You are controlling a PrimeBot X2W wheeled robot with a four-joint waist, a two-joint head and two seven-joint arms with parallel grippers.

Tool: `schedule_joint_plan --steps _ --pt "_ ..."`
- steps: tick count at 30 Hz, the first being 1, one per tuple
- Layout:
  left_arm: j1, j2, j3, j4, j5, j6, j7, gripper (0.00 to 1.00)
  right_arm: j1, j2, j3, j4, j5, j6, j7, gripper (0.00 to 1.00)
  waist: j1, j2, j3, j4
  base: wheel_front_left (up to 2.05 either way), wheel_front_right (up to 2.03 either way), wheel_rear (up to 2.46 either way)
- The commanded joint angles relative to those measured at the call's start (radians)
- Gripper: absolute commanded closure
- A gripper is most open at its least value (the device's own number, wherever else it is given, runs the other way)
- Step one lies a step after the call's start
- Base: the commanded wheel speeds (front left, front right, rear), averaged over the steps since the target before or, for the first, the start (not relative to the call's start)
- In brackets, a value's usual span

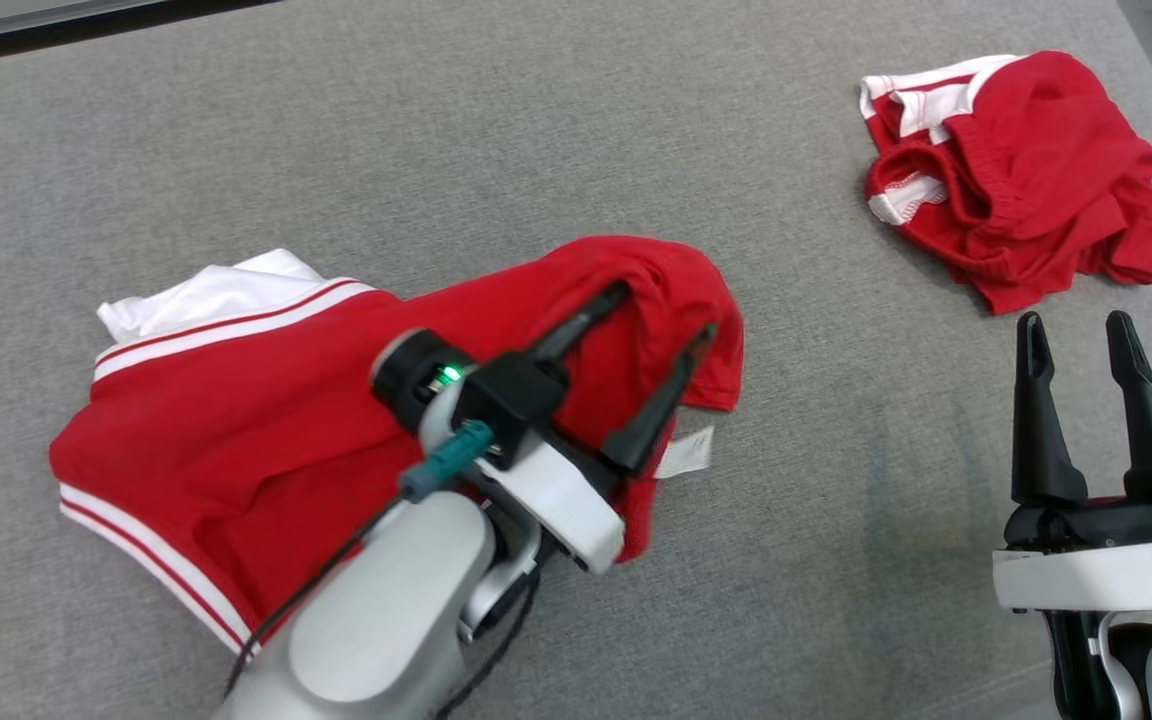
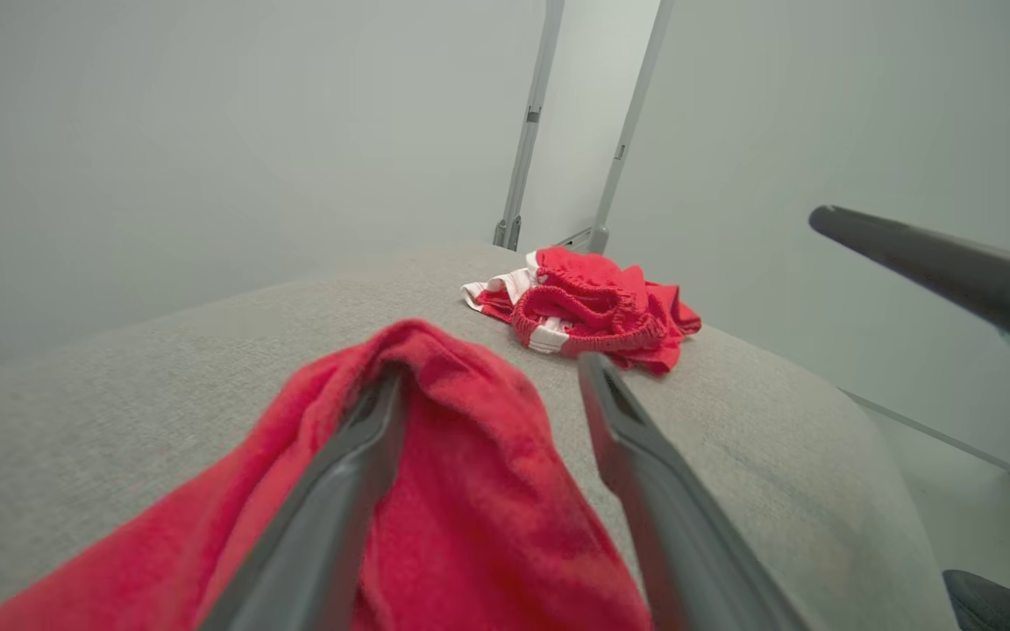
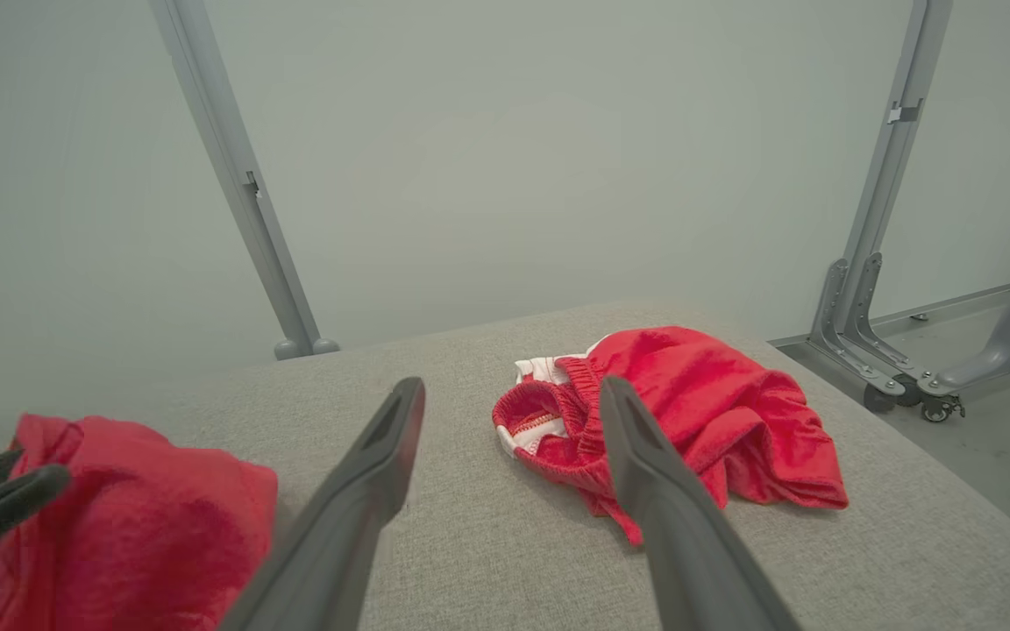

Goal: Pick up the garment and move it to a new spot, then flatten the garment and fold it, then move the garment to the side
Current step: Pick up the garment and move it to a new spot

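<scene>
Two red garments are lying on one grey table (image 1: 536, 130): a spread garment (image 1: 236, 430) and a bunched garment (image 1: 1026, 180). Two grippers are showing: left gripper (image 1: 664, 313), right gripper (image 1: 1076, 325).

We see our left gripper (image 1: 664, 310), fingers spread, over the raised end of the red garment (image 1: 236, 430) on the grey table (image 1: 536, 130). Our right gripper (image 1: 1075, 320) stands open near a 2nd, crumpled red garment (image 1: 1026, 170).

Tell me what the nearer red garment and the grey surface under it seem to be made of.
Red garment: soft knit cloth, matte, perhaps cotton jersey; it slumps in loose folds, with white striped trim. Grey surface: woven upholstery-like fabric, matte and flecked; probably padded, as its far edge looks rounded in the wrist views.
</scene>
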Motion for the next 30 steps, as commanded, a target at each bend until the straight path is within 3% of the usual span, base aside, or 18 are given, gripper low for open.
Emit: schedule_joint_plan --steps 1,12,19,25,30 --pt "-0.006 0.015 0.030 -0.024 -0.007 0.023 -0.015 0.00 0.000 -0.001 -0.003 0.003 -0.008 0.000 -0.005 0.00 0.0000 0.0000 -0.024 0.032 0.00 0.00 0.00" --pt "0.080 0.158 0.246 -0.198 -0.052 0.144 -0.047 0.00 -0.021 -0.001 -0.030 -0.035 -0.058 0.000 0.048 0.00 0.0000 0.0000 -0.088 0.188 0.00 0.00 0.00" --pt "0.226 0.243 0.407 -0.269 -0.087 0.233 -0.056 0.00 0.005 -0.001 -0.033 -0.052 -0.075 0.000 0.085 0.00 0.0000 0.0000 -0.141 0.258 0.00 0.00 0.00" --pt "0.350 0.302 0.476 -0.295 -0.103 0.235 -0.057 0.00 0.037 0.000 -0.035 -0.055 -0.074 0.000 0.107 0.00 0.0000 0.0000 -0.186 0.285 0.00 0.00 0.00" --pt "0.437 0.318 0.491 -0.334 -0.121 0.228 -0.057 0.00 0.076 -0.001 -0.048 -0.065 -0.079 0.000 0.127 0.00 0.0000 0.0000 -0.227 0.297 0.00 0.00 0.00"
